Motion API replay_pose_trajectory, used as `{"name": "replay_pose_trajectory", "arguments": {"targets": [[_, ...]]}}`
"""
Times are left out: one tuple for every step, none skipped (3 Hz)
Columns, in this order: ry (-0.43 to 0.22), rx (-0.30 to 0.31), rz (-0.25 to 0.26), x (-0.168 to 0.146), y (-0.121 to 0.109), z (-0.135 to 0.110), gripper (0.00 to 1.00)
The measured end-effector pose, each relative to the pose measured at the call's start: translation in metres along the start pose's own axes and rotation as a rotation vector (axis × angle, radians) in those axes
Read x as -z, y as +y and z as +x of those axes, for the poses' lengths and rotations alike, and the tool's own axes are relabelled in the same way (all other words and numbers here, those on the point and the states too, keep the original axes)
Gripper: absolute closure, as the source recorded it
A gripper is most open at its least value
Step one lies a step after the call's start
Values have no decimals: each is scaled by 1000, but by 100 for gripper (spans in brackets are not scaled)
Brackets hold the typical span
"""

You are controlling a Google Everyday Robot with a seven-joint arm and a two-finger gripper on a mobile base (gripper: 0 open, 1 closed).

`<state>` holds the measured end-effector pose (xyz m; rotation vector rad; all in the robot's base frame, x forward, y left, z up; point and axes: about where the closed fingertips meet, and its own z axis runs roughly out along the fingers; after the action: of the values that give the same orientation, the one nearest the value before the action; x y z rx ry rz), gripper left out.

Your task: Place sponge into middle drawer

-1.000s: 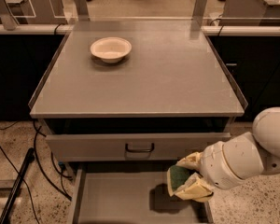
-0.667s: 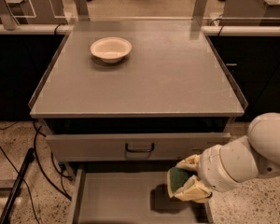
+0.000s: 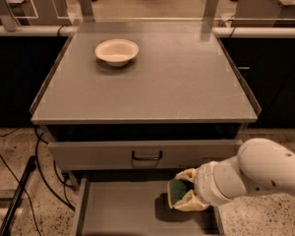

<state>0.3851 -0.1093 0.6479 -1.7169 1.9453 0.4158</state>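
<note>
Lower right of the frame, the gripper [image 3: 175, 193] was clamped on the sponge [image 3: 178, 188], green face showing, over the open middle drawer [image 3: 118, 210], near its right wall.

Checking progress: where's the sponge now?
The sponge sits in the tool, lower right of the camera view, over the right side of the open middle drawer.
</note>
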Motion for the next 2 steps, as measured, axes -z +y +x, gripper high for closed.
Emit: {"name": "replay_pose_trajectory", "arguments": {"targets": [[-20, 24, 13, -36, -7, 17, 100], [-20, 24, 13, -37, -7, 17, 100]]}}
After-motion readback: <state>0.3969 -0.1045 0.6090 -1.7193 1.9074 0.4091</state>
